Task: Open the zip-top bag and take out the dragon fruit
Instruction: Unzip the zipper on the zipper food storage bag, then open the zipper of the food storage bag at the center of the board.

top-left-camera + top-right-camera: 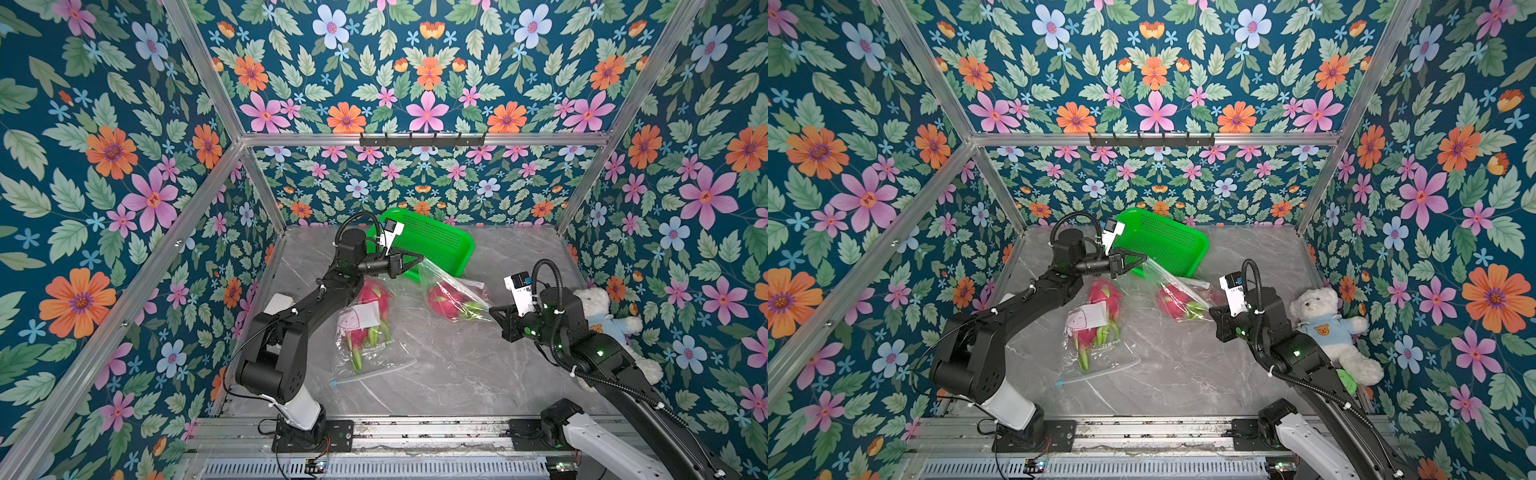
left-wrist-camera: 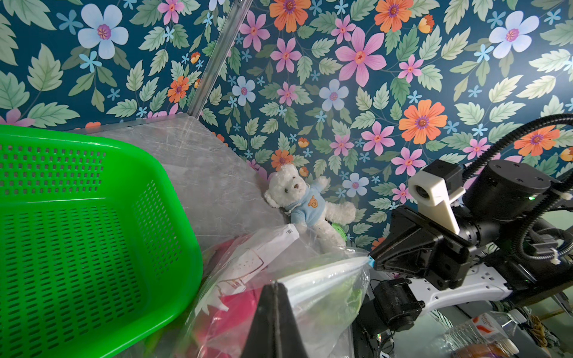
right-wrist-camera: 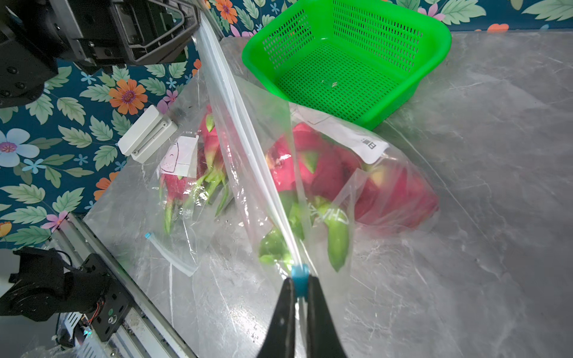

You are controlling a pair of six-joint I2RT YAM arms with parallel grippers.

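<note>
In both top views the left pincer [image 1: 420,260] is seen closed on the upper end of the zip edge of the zip-top bag [image 1: 457,286], just in front of the green basket [image 1: 440,241]. The right pincer [image 1: 492,309] is clamped on the blue slider [image 3: 300,276] at the lower end, with the edge drawn taut between them at frame centre. The dragon fruit [image 1: 444,300] is contained in this bag and lies on the tabletop [image 1: 478,365]; a second bag [image 1: 374,345] holding more fruit is laid flat left of centre.
</note>
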